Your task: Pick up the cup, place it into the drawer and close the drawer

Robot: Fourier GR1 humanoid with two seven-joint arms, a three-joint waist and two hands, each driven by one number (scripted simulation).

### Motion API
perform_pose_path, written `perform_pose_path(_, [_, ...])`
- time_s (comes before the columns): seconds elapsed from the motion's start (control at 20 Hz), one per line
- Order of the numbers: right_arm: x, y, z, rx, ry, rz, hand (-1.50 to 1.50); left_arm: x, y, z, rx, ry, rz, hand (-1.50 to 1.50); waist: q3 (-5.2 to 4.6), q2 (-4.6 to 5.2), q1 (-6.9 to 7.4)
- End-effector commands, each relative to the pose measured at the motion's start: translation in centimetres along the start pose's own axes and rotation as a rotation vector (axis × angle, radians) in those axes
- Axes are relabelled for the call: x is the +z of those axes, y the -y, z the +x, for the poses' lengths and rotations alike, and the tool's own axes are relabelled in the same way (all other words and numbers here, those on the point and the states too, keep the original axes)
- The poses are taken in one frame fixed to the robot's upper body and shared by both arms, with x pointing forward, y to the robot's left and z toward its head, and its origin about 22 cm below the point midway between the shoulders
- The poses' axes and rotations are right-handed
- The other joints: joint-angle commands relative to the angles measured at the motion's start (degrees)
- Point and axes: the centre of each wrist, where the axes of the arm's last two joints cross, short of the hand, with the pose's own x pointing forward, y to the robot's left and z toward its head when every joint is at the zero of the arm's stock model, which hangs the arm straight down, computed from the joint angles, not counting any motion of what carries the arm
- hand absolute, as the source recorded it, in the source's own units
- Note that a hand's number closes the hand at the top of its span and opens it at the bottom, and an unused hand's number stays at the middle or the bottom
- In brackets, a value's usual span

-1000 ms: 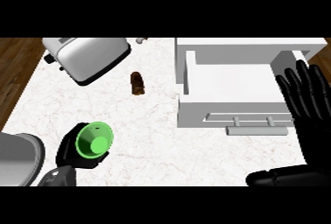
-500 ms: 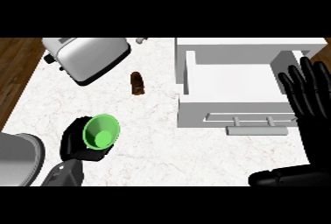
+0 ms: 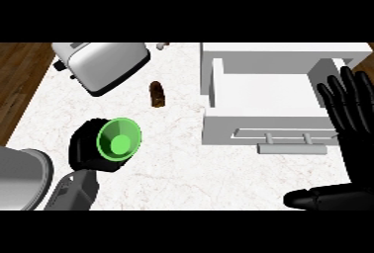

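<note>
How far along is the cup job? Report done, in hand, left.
Done: the left hand is curled round the green cup, and the drawer stands open. In hand: the cup is over the counter, left of the drawer. Left: set it inside, then push the drawer shut. The right hand rests open beside the drawer.

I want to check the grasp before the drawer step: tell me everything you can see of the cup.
The cup is bright green, smooth like plastic, seen from above into its round mouth; nothing shows inside. The left hand curls round its left side, hiding the wall there. It is over the white counter, left of the open drawer and apart from it. Whether it is lifted cannot be told.
</note>
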Motion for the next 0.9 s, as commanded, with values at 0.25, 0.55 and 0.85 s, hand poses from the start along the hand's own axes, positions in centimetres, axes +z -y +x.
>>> perform_pose_path(0.25, [0.5,0.3,0.2,-0.005,-0.015,0.02,-1.5,-4.3,6.3,5.7,0.073,0.063,-0.173,1.5,0.02,-0.06,0.16])
perform_pose_path(0.55, [0.5,-0.3,-1.1,-0.01,-0.003,0.004,-1.5,-6.1,9.7,9.4,0.115,0.058,-0.201,1.5,-0.03,0.15,-0.22])
perform_pose_path(0.85, [0.3,1.1,0.6,0.003,0.003,-0.027,-1.5,-11.9,13.7,13.1,0.078,0.075,-0.229,1.5,-0.04,0.19,-0.55])
